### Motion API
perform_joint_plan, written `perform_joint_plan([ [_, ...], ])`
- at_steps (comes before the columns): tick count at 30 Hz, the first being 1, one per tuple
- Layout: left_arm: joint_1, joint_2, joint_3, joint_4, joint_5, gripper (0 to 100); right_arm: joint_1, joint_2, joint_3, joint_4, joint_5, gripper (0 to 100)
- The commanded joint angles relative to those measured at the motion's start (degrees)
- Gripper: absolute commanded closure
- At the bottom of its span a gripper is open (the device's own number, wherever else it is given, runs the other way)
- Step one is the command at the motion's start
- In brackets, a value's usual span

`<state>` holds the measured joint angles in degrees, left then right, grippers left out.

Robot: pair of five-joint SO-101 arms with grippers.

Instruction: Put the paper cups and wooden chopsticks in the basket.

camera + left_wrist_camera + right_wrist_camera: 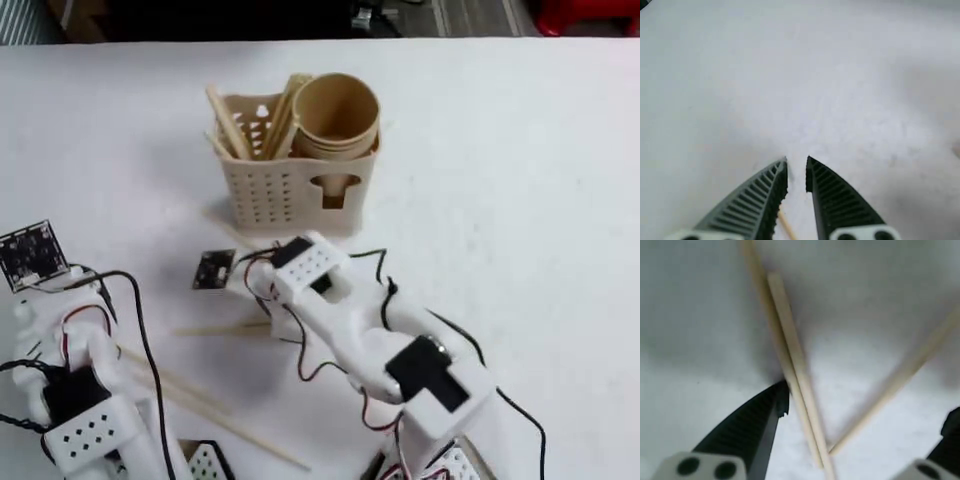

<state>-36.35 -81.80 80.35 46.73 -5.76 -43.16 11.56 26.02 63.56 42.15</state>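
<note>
**Right pincer open over loose chopsticks; cups already stowed**

Handling: The wooden chopsticks are judged light, stiff and thin, apt to roll or pivot if pinched near an end. A hold near mid-length, across the grain, is advised. Two lying side by side may lift together or slip against each other.

Position: The right pincer (865,410) is released, jaws wide apart, low over the tabletop (520,200). A touching pair of chopsticks (792,375) lies between the jaws, just beside one fingertip. A third chopstick (905,370) crosses at an angle towards the other.

The left pincer (796,162) is released, jaws narrowly apart, with a chopstick end (786,226) just below the gap.

The basket (290,190) already holds the paper cups (335,110) and several upright sticks (235,125). Further loose sticks (210,410) lie near the left arm.
</note>
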Motion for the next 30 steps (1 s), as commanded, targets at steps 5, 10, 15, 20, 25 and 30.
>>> perform_joint_plan([
  [5, -0.1, -0.7, -0.4, -1.4, 0.4, 92, -3.7, 2.3, -3.2, 2.3, -0.4, 64.2],
  [10, -0.1, -0.7, -0.4, -1.4, 0.3, 92, -6.9, 2.2, -3.3, 2.2, -0.4, 91.6],
  [15, -0.1, -0.7, -0.4, -1.4, 0.3, 92, -6.5, 1.9, -3.4, 0.5, -0.5, 97.9],
  [20, -0.1, -0.7, -0.4, -1.4, 0.3, 92, -6.3, 1.7, -3.5, 0.2, -1.9, 98.0],
  [25, -0.1, -0.7, -0.4, -1.4, 0.3, 92, -6.2, -2.9, -3.3, 0.6, -5.7, 98.1],
  [30, -0.1, -0.7, -0.4, -1.4, 0.3, 92, -4.9, -10.6, -3.2, 1.3, -5.9, 98.1],
])
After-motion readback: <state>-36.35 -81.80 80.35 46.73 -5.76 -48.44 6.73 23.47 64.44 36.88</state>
